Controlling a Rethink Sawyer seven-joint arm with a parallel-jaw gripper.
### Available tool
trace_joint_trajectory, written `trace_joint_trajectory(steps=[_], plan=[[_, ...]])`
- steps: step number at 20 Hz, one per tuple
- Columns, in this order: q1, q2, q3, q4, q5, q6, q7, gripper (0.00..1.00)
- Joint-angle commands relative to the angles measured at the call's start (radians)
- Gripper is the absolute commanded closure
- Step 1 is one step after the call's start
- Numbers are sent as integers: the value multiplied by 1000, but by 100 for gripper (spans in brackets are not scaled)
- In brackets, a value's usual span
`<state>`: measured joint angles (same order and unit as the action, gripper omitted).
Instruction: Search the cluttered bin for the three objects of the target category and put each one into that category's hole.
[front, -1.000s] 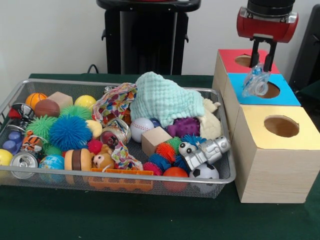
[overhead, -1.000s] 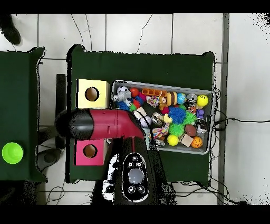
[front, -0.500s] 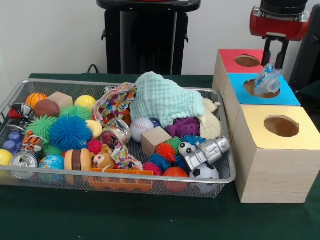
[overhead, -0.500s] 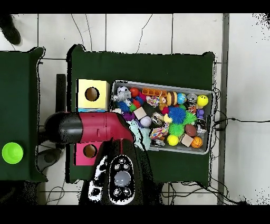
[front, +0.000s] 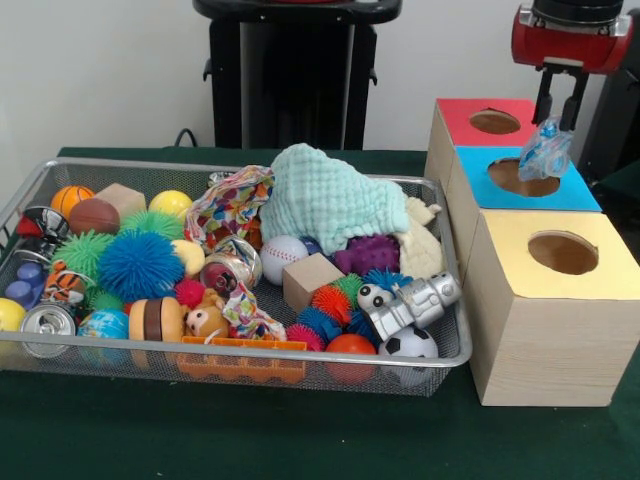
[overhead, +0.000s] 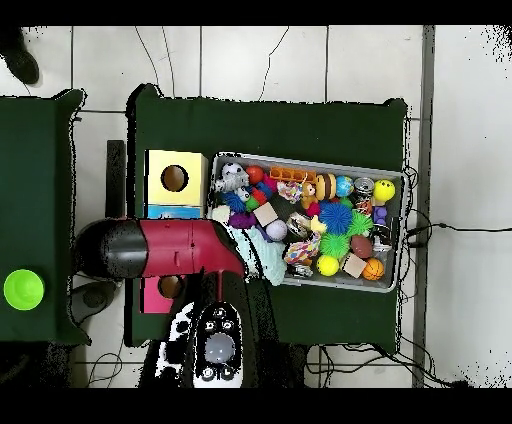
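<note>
Fingers (front: 559, 115) hold clear plastic lump (front: 545, 152) over blue box's hole (front: 523, 177)

Silver wire-mesh metal bin (front: 30, 185), shiny rim. Clear crinkled glossy plastic lump (front: 545, 150). Pale matt wooden blue-topped box (front: 470, 205). Mint waffle-textured cloth (front: 330, 195). Shiny metal can (front: 45, 328).

mint cloth (front: 330, 195) draped over toys | toy robot (front: 408, 302) (lying down) | baseball (front: 284, 258) | green ball (overhead: 23, 289)
</note>
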<state>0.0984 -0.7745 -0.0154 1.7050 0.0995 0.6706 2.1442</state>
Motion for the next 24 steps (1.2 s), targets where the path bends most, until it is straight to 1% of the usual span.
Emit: trace_joint_trajectory(steps=[1,5,9,13,14,21,24], plan=[[-28,16,-2,75,38,-86,185,100],[-37,14,-5,81,39,-90,175,100],[-22,10,-28,78,46,-52,199,100],[-28,9,-21,93,58,-64,195,100],[-26,8,-23,94,54,-74,187,0],[-34,9,-22,93,64,-71,177,0],[-57,7,2,120,94,-92,167,0]])
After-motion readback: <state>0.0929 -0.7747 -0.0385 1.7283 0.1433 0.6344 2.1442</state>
